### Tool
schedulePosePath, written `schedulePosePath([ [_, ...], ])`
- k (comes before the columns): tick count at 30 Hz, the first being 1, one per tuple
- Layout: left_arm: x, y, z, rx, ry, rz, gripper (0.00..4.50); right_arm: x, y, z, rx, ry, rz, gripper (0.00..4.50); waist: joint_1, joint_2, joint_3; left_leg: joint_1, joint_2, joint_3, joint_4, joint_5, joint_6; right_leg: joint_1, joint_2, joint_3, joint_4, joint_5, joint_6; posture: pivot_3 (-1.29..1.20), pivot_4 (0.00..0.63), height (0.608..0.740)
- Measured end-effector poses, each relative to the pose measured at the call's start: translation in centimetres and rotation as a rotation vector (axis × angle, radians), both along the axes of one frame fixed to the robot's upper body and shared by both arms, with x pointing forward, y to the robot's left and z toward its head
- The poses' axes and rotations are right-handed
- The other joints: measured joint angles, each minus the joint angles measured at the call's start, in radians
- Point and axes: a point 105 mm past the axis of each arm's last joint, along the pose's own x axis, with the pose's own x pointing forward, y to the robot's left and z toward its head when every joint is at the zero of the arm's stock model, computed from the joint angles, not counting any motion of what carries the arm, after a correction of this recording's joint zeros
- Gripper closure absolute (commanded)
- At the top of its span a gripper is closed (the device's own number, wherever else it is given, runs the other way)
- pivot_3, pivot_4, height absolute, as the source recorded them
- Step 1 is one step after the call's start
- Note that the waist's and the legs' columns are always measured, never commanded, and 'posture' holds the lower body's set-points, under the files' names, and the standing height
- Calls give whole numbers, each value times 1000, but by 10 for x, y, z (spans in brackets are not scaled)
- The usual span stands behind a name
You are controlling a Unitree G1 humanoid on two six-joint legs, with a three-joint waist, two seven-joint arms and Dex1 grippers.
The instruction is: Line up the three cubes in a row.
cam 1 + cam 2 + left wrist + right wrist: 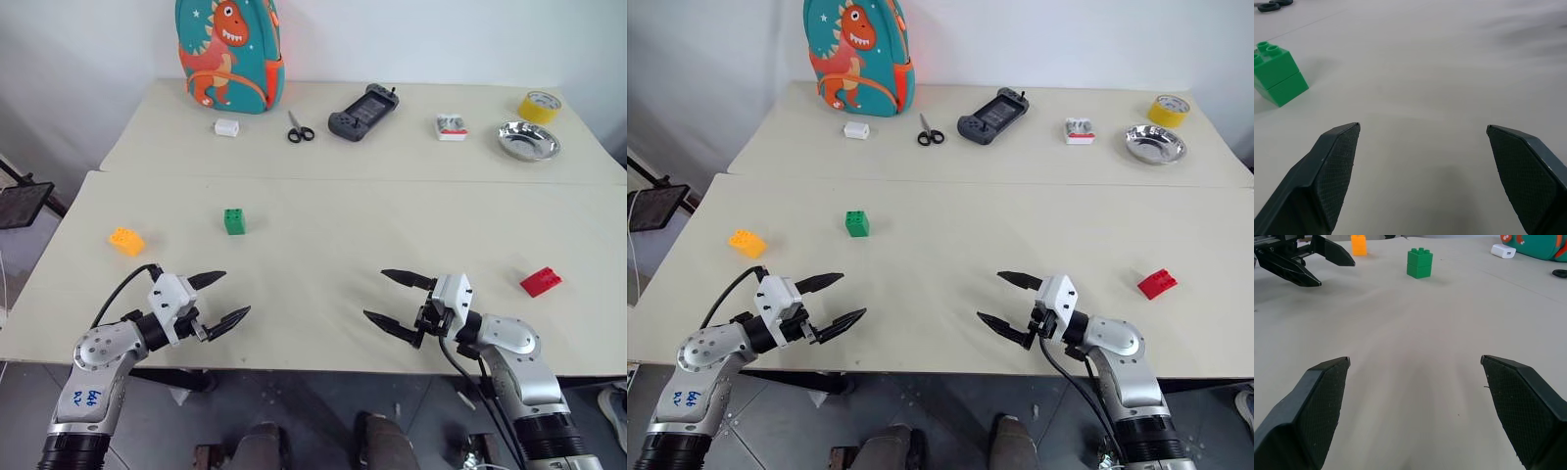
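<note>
Where walls meet, beige table (323, 245)

The dinosaur backpack (230, 49) is cut off by picture edges.

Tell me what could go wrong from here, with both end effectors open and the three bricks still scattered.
1. The red studded plastic brick lies tilted near the table's right edge; a nudge might push it off.
2. The orange-yellow studded brick sits near the left edge, with the same risk.
3. The left end effector and right end effector point toward each other; bringing bricks toward the green studded brick could crowd them together.
</note>
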Motion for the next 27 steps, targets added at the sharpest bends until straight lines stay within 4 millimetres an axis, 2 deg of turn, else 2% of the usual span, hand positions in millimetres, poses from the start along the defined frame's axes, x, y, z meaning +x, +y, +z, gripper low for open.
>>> schedulePosePath([
  [3, 1, 0, -1, 2, 9, 7, 122, 0, -1, 2, 7, -7, -3, 0, 1, 0, 0, 0, 0, 0, 0, 0, 0, 0, 0, 0, 0, 0, 0, 0, 150, 740],
  [5, 3, -2, 2, -57, 41, 0, 122, -1, -4, 9, 18, -22, -12, 0, 2, 0, 0, 0, 0, -1, 0, 0, 0, 0, 0, 0, 0, 0, 0, 0, 150, 740],
  [8, -1, -17, 16, -118, 48, -103, 122, -3, -21, 29, 10, -73, -74, 0, 5, 0, 0, -1, 0, -1, 2, 0, 0, 0, 0, 0, 1, 0, 0, 0, 150, 740],
  [10, -2, -33, 24, -116, 49, -192, 122, -5, -48, 44, 25, -105, -208, 0, 17, 0, 0, -1, 0, -2, 2, 0, 0, 1, 0, -1, 1, 0, 0, 0, 150, 740],
  [12, -5, -57, 31, -113, 49, -304, 122, -15, -87, 48, 13, -108, -383, 0, 35, 0, 0, -1, 0, -3, 2, -1, 0, 2, 0, -2, 0, 0, 0, 0, 150, 740],
  [17, -12, -110, 33, -86, 56, -534, 122, -59, -183, 41, -5, -89, -842, 0, 48, 0, 0, 0, -1, -1, 3, -2, 1, 4, 0, -2, -3, 0, 0, 0, 150, 740],
  [21, -6, -132, 28, -76, 83, -601, 122, -95, -246, 29, -6, -92, -1162, 0, 32, 0, 0, 1, 0, 0, 3, -1, 1, 4, 1, 0, -3, 0, 0, 0, 150, 740],
  [24, -2, -137, 24, -59, 93, -616, 122, -109, -265, 19, 2, -57, -1253, 0, 14, 1, -1, 2, 0, 0, 1, -1, 1, 4, 1, 0, -3, 0, 0, 0, 150, 740],
  [27, -3, -144, 23, -43, 78, -652, 122, -103, -261, 12, 44, 10, -1205, 0, 2, 2, -1, 2, 0, 1, 3, -2, 2, 4, 1, 1, -3, 0, 0, 0, 150, 740],
])
